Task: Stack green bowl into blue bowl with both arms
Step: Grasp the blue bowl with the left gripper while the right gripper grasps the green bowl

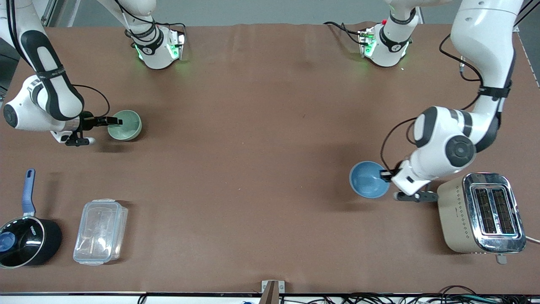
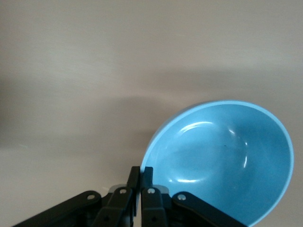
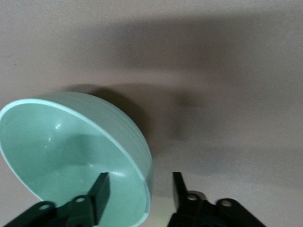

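Note:
The green bowl (image 1: 125,125) sits on the table toward the right arm's end. My right gripper (image 1: 112,121) is open at its rim, one finger (image 3: 101,188) inside the green bowl (image 3: 57,151) and the other outside it, not closed on it. The blue bowl (image 1: 368,179) is toward the left arm's end, beside the toaster. My left gripper (image 1: 385,174) is shut on its rim. In the left wrist view the fingers (image 2: 147,176) pinch the rim of the blue bowl (image 2: 222,161), which is tilted and is held well up off the table.
A beige and chrome toaster (image 1: 481,213) stands close to my left gripper, nearer the front camera. A black saucepan with a blue handle (image 1: 25,240) and a clear plastic container (image 1: 100,231) lie near the front edge at the right arm's end.

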